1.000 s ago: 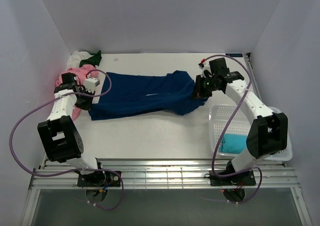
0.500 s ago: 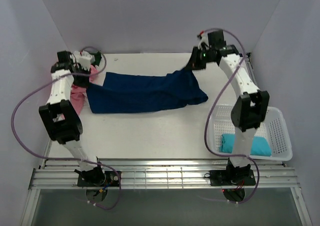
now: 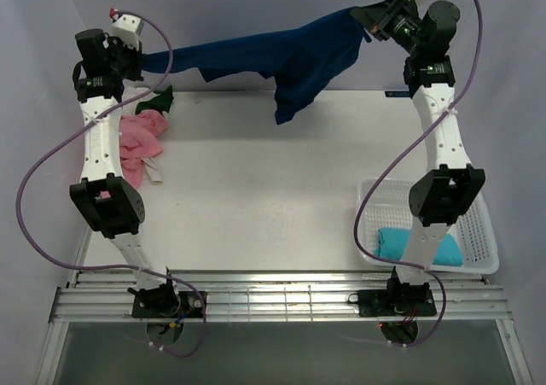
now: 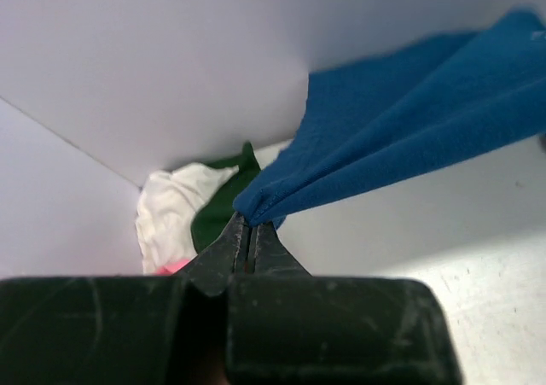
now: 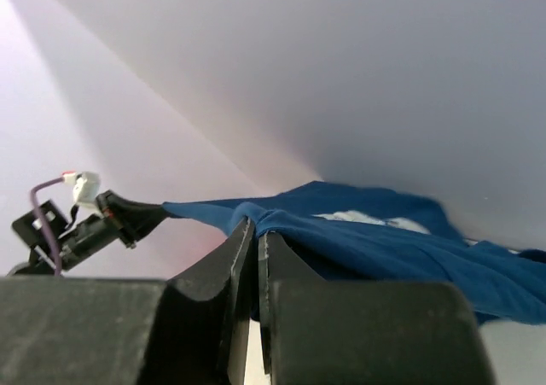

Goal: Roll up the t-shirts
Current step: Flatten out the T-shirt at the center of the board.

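White walls box the table (image 3: 256, 197) on its left, far and right sides. High against the far wall, the left gripper (image 3: 142, 59) is pinched tight on one end of the navy t-shirt (image 3: 281, 56). The right gripper (image 3: 368, 14) is clamped just as tightly on the other end. The shirt hangs stretched between them in the air, clear of the table, with a fold drooping below its right half.

Below the left gripper, in the far left corner, lie the dark green t-shirt (image 3: 159, 102) and the pink t-shirt (image 3: 141, 137). A white t-shirt (image 4: 171, 206) sits beside them against the wall. Open white surface spreads from this pile across to the near right edge, where a white basket (image 3: 375, 193) holds the teal t-shirt (image 3: 397, 242).
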Available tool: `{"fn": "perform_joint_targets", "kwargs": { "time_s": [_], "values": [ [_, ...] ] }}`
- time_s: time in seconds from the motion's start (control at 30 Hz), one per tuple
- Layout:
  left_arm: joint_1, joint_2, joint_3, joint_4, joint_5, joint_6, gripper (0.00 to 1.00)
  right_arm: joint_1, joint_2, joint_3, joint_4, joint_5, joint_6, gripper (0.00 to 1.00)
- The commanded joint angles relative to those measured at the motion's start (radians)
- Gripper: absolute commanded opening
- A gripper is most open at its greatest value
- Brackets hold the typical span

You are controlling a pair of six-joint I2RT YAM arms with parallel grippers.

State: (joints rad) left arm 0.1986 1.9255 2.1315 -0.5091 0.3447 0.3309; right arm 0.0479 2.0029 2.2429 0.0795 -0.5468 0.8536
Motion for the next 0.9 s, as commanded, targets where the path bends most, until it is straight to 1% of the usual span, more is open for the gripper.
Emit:
{"fn": "perform_joint_targets", "kwargs": {
  "time_s": [0.0, 0.03, 0.07, 0.1, 0.13, 0.17, 0.2, 0.23, 0.27, 0.3, 0.33, 0.37, 0.4, 0.47, 0.5, 0.6, 0.63, 0.8, 0.87],
  "values": [
    [0.021, -0.063, -0.148, 0.001, -0.015, 0.033, 0.00, 0.010, -0.097, -0.222, -0.009, -0.042, -0.089, 0.08],
    [0.021, -0.077, -0.183, 0.001, -0.016, 0.048, 0.00, 0.009, -0.124, -0.282, -0.048, -0.033, -0.115, 0.08],
    [0.021, -0.094, -0.261, 0.000, -0.019, 0.060, 0.00, 0.010, -0.183, -0.345, -0.122, -0.027, -0.137, 0.08],
    [0.021, -0.114, -0.306, -0.002, -0.022, 0.071, 0.00, 0.010, -0.217, -0.411, -0.141, -0.024, -0.157, 0.08],
    [0.021, -0.158, -0.355, 0.000, -0.024, 0.085, 0.00, 0.013, -0.287, -0.546, -0.148, -0.027, -0.195, 0.08],
    [0.021, -0.181, -0.463, -0.002, -0.026, 0.115, 0.00, 0.015, -0.323, -0.613, -0.164, -0.025, -0.217, 0.08],
    [0.022, -0.206, -0.519, -0.002, -0.027, 0.129, 0.00, 0.024, -0.358, -0.675, -0.181, -0.010, -0.243, 0.08],
    [0.021, -0.248, -0.574, -0.008, -0.032, 0.140, 0.00, 0.032, -0.415, -0.780, -0.205, 0.002, -0.296, 0.08],
    [0.021, -0.267, -0.628, -0.012, -0.032, 0.166, 0.00, 0.039, -0.437, -0.827, -0.274, 0.017, -0.324, 0.08],
    [0.021, -0.282, -0.730, -0.019, -0.035, 0.172, 0.00, 0.061, -0.456, -0.871, -0.311, 0.046, -0.350, 0.08],
    [0.021, -0.296, -0.777, -0.031, -0.042, 0.177, 0.00, 0.075, -0.482, -0.914, -0.343, 0.059, -0.393, 0.08],
    [0.021, -0.316, -0.820, -0.042, -0.044, 0.192, 0.00, 0.089, -0.492, -0.996, -0.374, 0.068, -0.406, 0.08],
    [0.021, -0.322, -0.896, -0.048, -0.052, 0.194, 0.00, 0.111, -0.501, -1.040, -0.414, 0.059, -0.412, 0.08],
    [0.021, -0.333, -0.958, -0.072, -0.072, 0.203, 0.00, 0.127, -0.516, -1.152, -0.431, 0.039, -0.421, 0.08],
    [0.021, -0.335, -1.010, -0.080, -0.078, 0.217, 0.00, 0.138, -0.521, -1.183, -0.448, 0.051, -0.424, 0.08],
    [0.021, -0.341, -1.074, -0.088, -0.113, 0.250, 0.00, 0.145, -0.521, -1.256, -0.475, 0.077, -0.447, 0.08],
    [0.021, -0.344, -1.105, -0.086, -0.121, 0.258, 0.00, 0.145, -0.509, -1.258, -0.498, 0.077, -0.453, 0.08],
    [0.021, -0.364, -1.128, -0.106, -0.148, 0.270, 0.00, 0.152, -0.472, -1.166, -0.610, 0.106, -0.537, 0.08],
    [0.021, -0.379, -1.124, -0.126, -0.151, 0.275, 0.00, 0.152, -0.469, -1.157, -0.661, 0.108, -0.548, 0.08]
  ]
}}
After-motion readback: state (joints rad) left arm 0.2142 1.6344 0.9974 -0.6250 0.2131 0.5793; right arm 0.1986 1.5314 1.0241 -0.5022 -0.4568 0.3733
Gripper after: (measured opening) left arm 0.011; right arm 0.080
